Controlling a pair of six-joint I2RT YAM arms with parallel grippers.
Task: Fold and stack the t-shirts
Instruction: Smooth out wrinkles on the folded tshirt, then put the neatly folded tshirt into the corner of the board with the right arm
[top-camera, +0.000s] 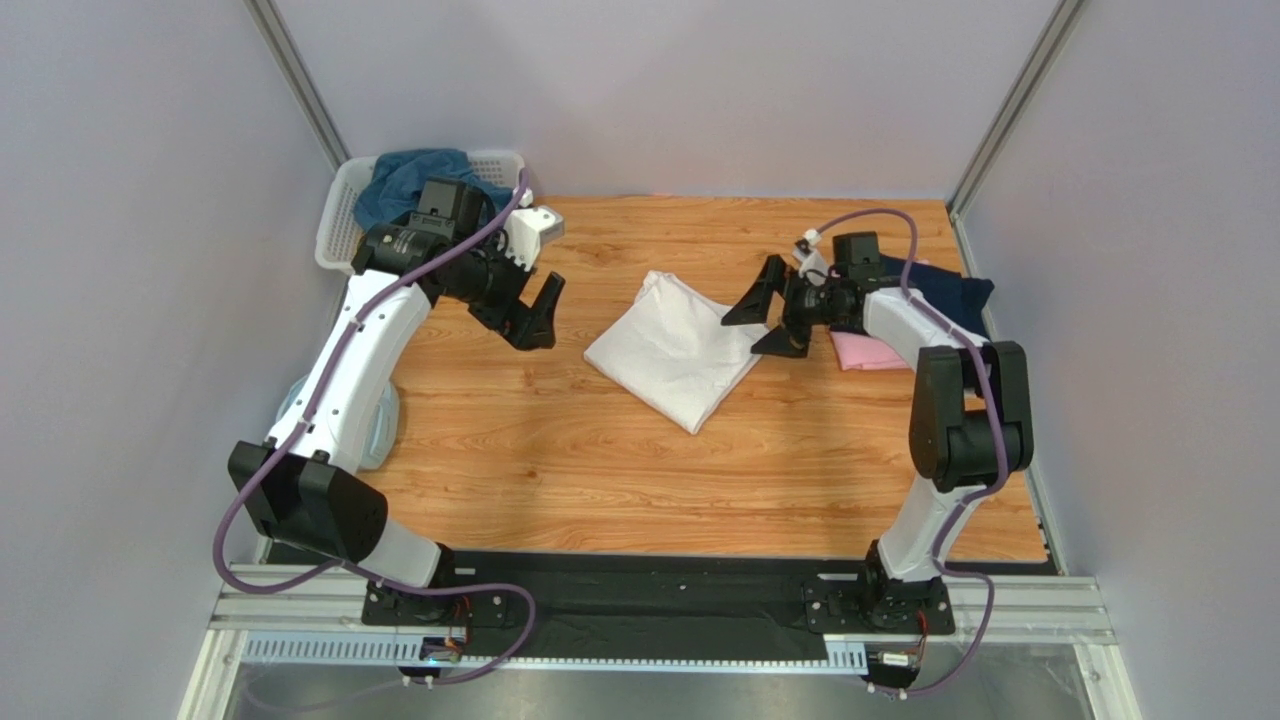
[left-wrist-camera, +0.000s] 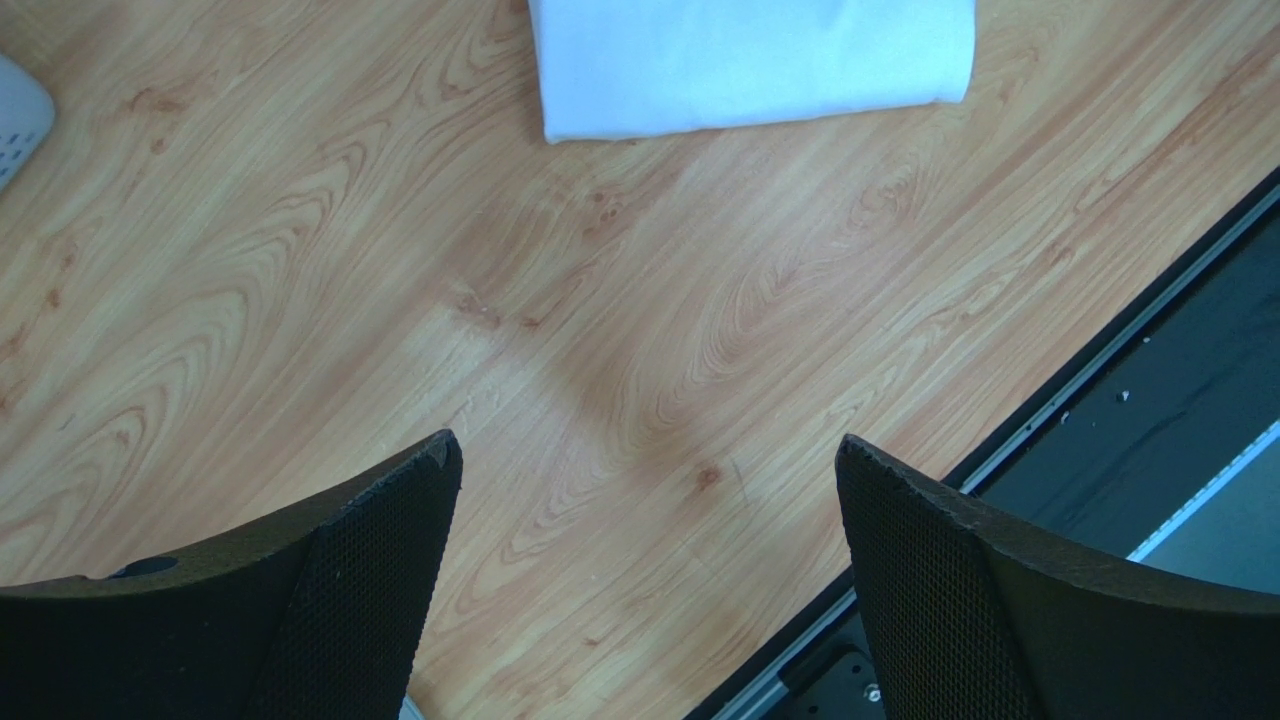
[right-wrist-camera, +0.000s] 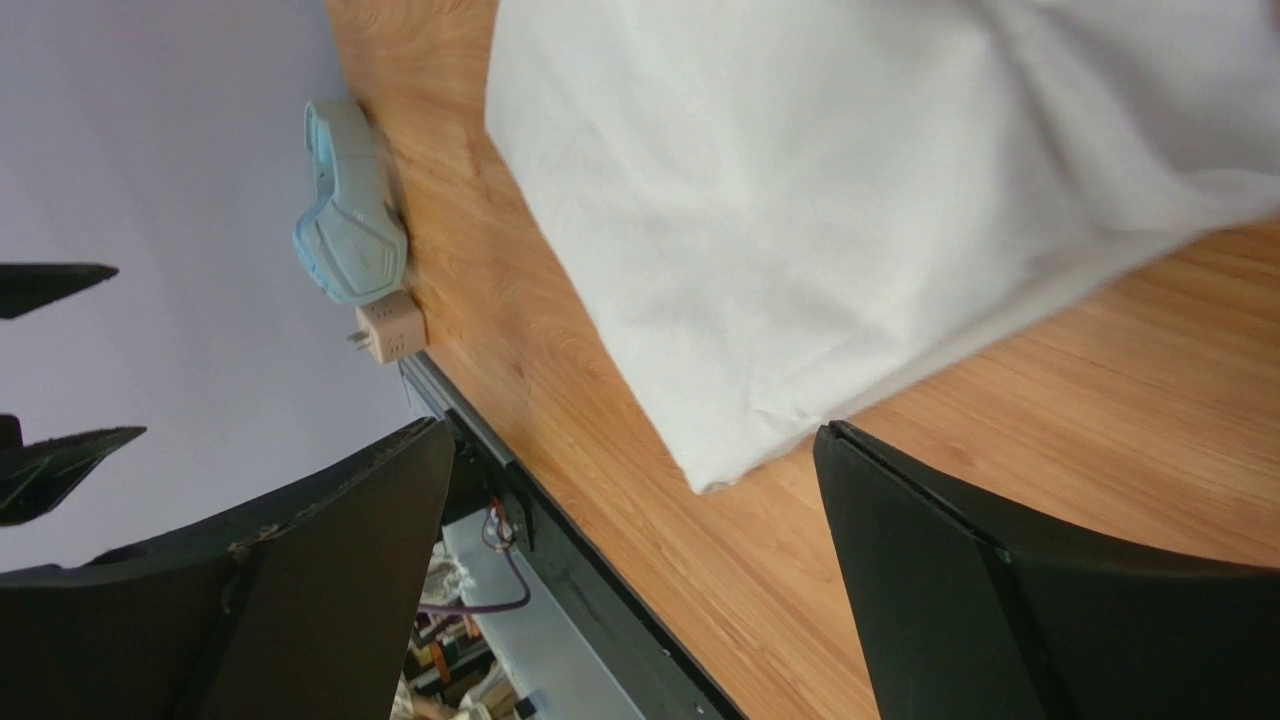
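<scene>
White t-shirt (top-camera: 676, 348) lying folded mid-table (top-camera: 601, 465). We are holding left gripper (top-camera: 537, 314) spread wide over bare wood, gripping nothing; right gripper (top-camera: 766, 318) likewise gaping, empty, hovering at shirt's edge.

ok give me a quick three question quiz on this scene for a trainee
1. True or false: the left gripper and the right gripper are both open and empty.
2. Where is the teal-blue t-shirt? A in the basket, B in the right gripper, C hanging off the left gripper.
3. Fill in: next to the pink t-shirt lies a ____ one.
Key: 1 true; 2 A; 3 navy t-shirt.
</scene>
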